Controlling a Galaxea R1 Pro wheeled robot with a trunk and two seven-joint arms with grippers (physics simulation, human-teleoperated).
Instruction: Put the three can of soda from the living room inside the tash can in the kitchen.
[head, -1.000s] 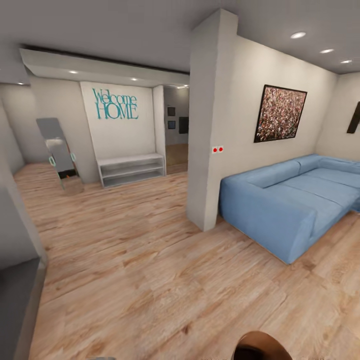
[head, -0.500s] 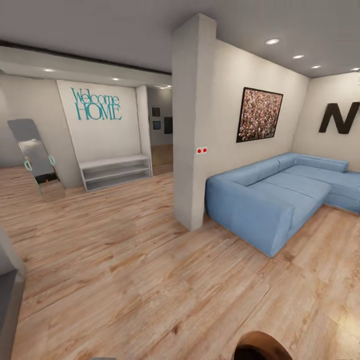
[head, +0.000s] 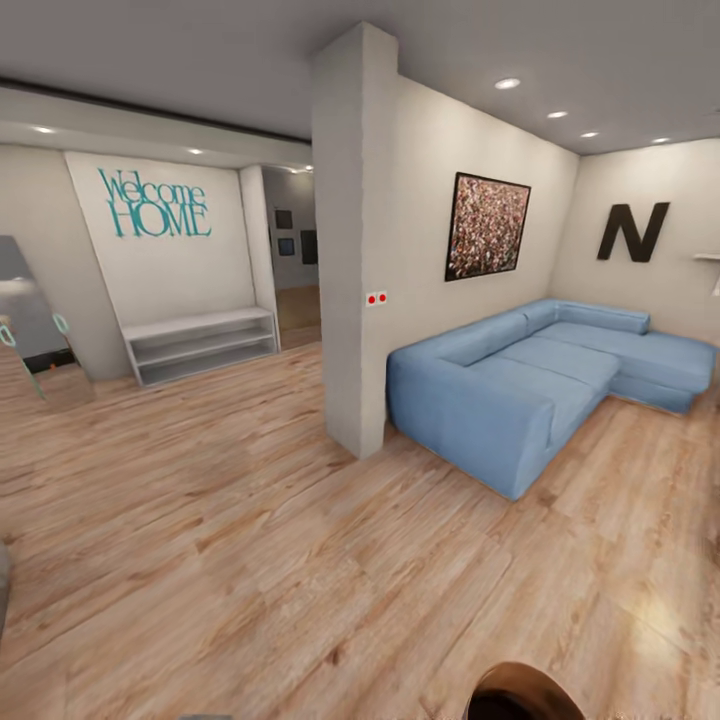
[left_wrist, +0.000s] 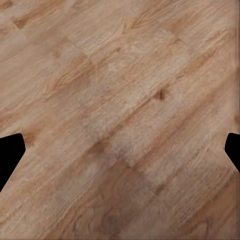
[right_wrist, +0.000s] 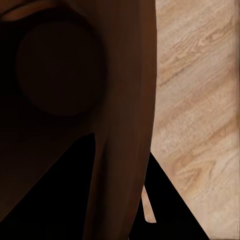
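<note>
Progress looks early, in my judgement: no soda can shows anywhere, so all three presumably remain to be collected, and the robot appears to be on its way through the living room with the bin in hand. Going left to right in the head view: a leaning mirror (head: 30, 330) stands at the far left wall, then teal "Welcome HOME" lettering (head: 155, 202) over a low white shelf (head: 200, 343), then a doorway to a darker corridor. A broad white column (head: 355, 240) with two small red dots on its face divides the space, and it is the main thing to steer around. Beyond it hangs a speckled painting (head: 487, 226), below which the blue corner sofa (head: 540, 375) runs along the wall toward a large black letter N (head: 632, 231). Bare wood plank floor (head: 250, 540) lies open between here and the sofa. At the bottom edge the copper-brown rim of the tash can (head: 520, 692) pokes into the head view; the right wrist view looks straight into its dark glossy interior (right_wrist: 75, 100). The right gripper seems to be carrying it, though I cannot tell how its fingers stand. The left gripper (left_wrist: 120, 150) hangs over bare floor with its dark fingertips (left_wrist: 10, 155) spread wide, holding nothing.
</note>
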